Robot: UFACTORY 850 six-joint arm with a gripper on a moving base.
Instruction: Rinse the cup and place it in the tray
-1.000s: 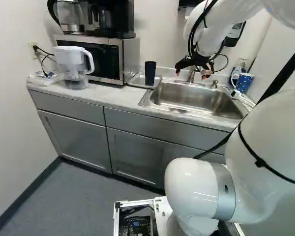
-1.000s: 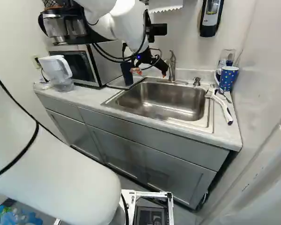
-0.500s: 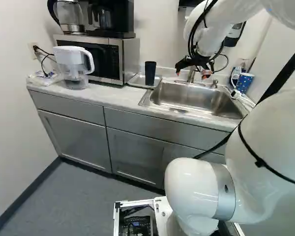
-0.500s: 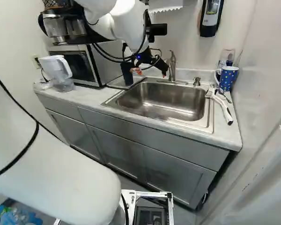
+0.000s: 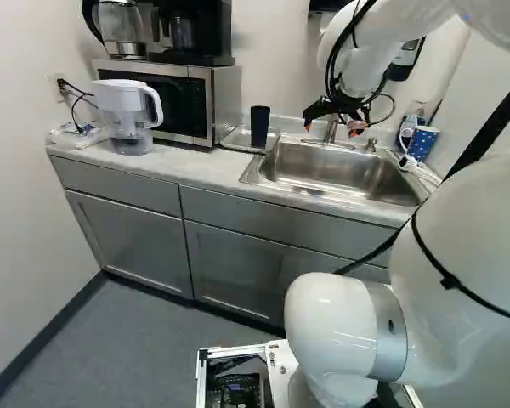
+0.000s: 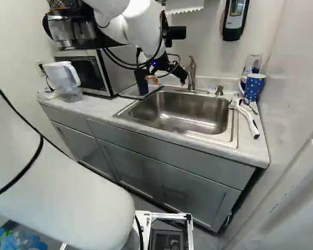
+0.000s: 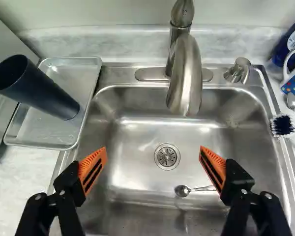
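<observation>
Tray [image 7: 45,129] partly out of sight behind cup [image 7: 42,92]

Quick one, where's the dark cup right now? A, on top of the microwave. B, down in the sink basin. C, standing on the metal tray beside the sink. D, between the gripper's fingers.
C: the wrist view shows the dark cup with its base on the metal tray, left of the open gripper.
</observation>
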